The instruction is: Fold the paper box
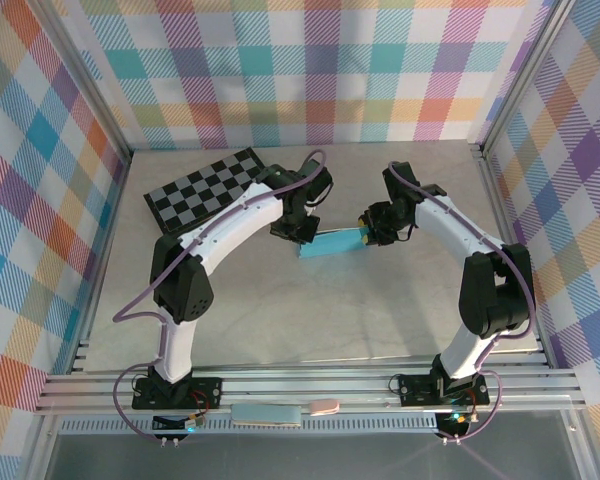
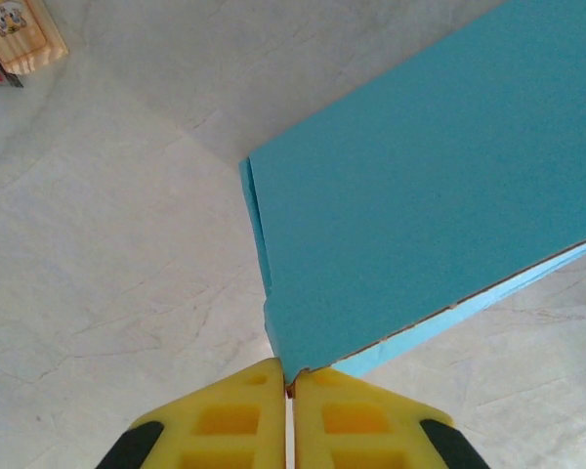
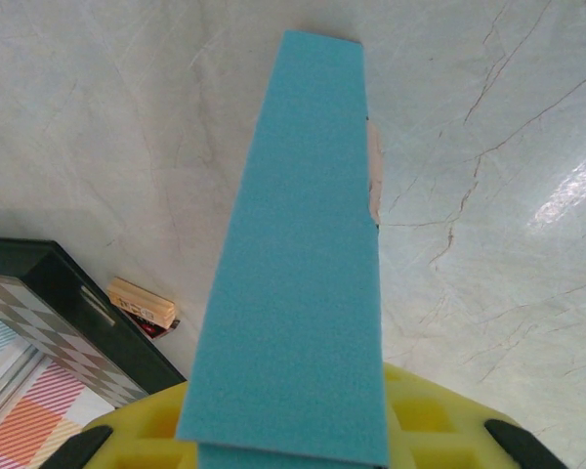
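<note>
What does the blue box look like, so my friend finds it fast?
Start at the middle of the pale marble table. The paper box is the flat strip held by the left end effector and the right end effector. Unlike the nearby black-and-grey checkerboard, it is plain turquoise.

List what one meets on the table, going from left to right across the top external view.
checkerboard → left pincer → box → right pincer. Each pincer grips one end of the box.
</note>
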Motion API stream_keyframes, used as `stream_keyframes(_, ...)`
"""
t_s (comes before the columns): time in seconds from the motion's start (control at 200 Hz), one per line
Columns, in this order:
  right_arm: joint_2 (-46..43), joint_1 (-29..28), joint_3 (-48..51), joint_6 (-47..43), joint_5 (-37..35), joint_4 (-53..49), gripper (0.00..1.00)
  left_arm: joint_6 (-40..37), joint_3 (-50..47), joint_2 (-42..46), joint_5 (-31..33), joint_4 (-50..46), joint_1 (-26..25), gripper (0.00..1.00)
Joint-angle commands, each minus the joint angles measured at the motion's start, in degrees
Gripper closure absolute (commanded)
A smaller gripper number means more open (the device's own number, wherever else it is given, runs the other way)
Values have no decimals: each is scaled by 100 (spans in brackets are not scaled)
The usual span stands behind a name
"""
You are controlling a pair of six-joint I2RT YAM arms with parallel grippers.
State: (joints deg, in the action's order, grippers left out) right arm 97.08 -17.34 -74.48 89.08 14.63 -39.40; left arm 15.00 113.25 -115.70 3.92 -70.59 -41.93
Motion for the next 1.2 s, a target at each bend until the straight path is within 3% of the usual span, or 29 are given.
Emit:
stream_keyframes(0.0,224,-53,8,119,81,-332,81,393,243,-114,-395,-336,-52,93)
stream_keyframes(0.245,256,-73,3,119,84,-332,81,1075,588,-291,-644,-619,-51,100)
stream_keyframes(0.67,392,-72,-99,1,120,-327,80,1743,1445,-701,-1181,-1403,188,100)
stream_keyframes(0.955,430,-81,-129,-111,106,-399,79,2314,1243,-609,-1964,-958,496,100)
stream_keyframes(1.195,506,-75,-240,-228,170,-489,78,2439,1094,-591,-2232,-818,587,100)
